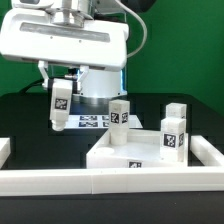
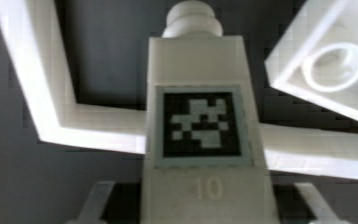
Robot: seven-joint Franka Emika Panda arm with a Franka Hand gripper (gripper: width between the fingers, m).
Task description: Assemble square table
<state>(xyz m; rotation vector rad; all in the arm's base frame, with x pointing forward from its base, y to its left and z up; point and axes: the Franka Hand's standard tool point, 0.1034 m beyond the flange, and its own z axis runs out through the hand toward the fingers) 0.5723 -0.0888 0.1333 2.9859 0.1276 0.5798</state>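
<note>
My gripper [image 1: 63, 82] is shut on a white table leg [image 1: 60, 106], which hangs tilted above the black table at the exterior view's left. In the wrist view the same leg [image 2: 202, 110] fills the middle, tag facing the camera and screw tip pointing away, with my gripper [image 2: 204, 200] on its near end. The white square tabletop [image 1: 128, 152] lies at centre right. One leg [image 1: 120, 115] stands upright at its far left corner and two more at its right corners. A corner of the tabletop [image 2: 329, 62] with a hole shows beside the held leg.
A long low white border wall [image 1: 100, 181] runs along the front, with a piece at the left [image 1: 4, 150]; its corner [image 2: 60, 110] lies under the held leg. The marker board [image 1: 92, 122] lies flat behind the tabletop, by the robot base.
</note>
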